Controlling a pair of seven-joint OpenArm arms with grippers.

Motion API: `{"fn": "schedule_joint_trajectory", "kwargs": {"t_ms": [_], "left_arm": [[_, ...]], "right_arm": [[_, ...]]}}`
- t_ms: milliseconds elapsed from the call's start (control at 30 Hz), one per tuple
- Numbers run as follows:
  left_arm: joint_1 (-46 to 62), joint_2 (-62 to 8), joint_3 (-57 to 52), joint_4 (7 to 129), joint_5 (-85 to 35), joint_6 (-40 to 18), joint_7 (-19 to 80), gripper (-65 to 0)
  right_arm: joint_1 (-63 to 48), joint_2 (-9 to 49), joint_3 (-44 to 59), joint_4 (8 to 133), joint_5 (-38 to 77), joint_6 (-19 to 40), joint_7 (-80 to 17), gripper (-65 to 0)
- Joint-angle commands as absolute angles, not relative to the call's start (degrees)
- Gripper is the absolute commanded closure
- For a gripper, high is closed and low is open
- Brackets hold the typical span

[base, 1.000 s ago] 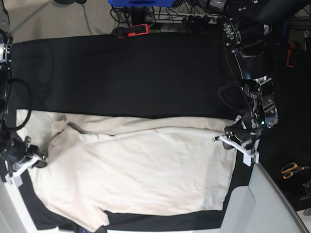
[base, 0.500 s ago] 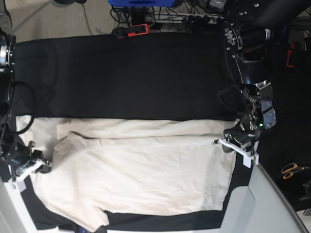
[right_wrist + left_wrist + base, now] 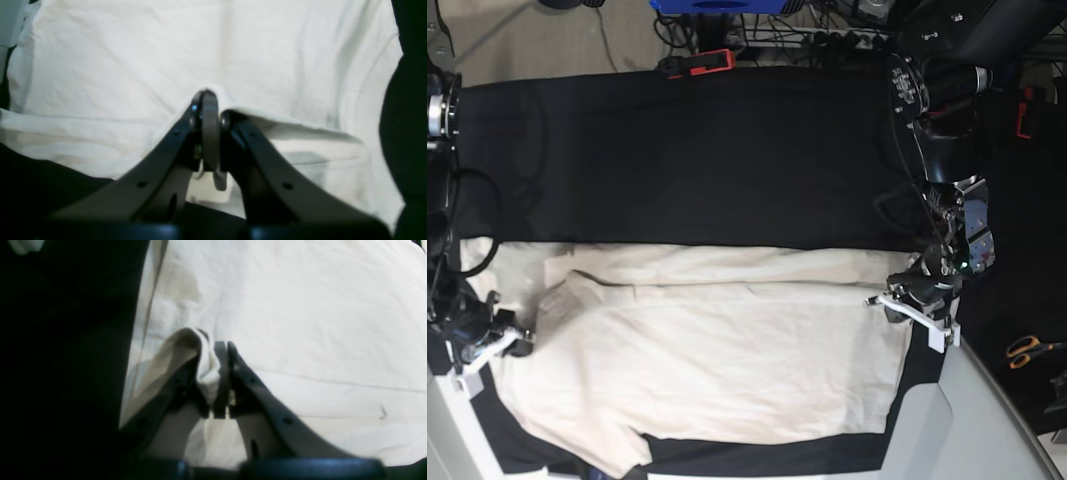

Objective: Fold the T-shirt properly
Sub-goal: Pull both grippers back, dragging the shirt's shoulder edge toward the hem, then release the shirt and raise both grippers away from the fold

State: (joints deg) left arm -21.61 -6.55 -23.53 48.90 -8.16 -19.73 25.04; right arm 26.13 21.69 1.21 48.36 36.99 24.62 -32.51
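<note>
While each end effector pinches an edge, left end effector [image 3: 222, 380] at 3 o'clock and right end effector [image 3: 210, 133] at 9, the T-shirt [image 3: 717, 350] lies at 6 o'clock on the tabletop [image 3: 707, 150], likely stretched taut so the fold lands flat.

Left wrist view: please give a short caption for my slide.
The left gripper shut on a raised fold of the cream T-shirt, beside the black cloth.

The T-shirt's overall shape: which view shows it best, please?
The base view: the T-shirt lies spread across the black cloth, edges visible. Each wrist view shows only a pinched fold at the left gripper or right gripper.
</note>
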Motion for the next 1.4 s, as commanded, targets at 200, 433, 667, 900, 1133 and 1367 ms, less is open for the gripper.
{"fn": "schedule_joint_trajectory", "kwargs": {"t_ms": [200,433,667,900,1133,1367], "left_arm": [[-24.0,-7.1,-23.8,49.9,-8.7,-20.1,23.7,-4.9],[-26.7,-8.7,-24.1,51.6,-9.5,-20.1,23.7,-36.0],[-18.2,-8.3,-24.0,69.0,-9.5,-20.1,26.9,-36.0],[-1.5,-8.7,-23.8,82.7,-8.7,-20.2,27.3,-35.9],[4.1,-9.2,-24.7,82.8,-13.5,-20.4,27.6,-35.7],[5.3,-9.5,-24.7,80.0,-22.7,-20.4,31.5,-35.7]], "right_arm": [[28.0,20.2,2.1,49.3,32.2,24.8,-29.2,-16.5],[27.8,20.0,9.8,49.9,32.2,25.0,-25.2,-43.7],[19.6,16.2,26.9,65.7,34.8,24.7,-34.1,-43.1],[9.5,2.8,51.6,77.0,43.6,13.7,-49.6,-38.9],[8.4,2.2,54.5,66.2,44.0,10.9,-45.3,-38.9],[12.8,9.0,54.9,44.5,44.0,11.5,-37.8,-39.2]]}}
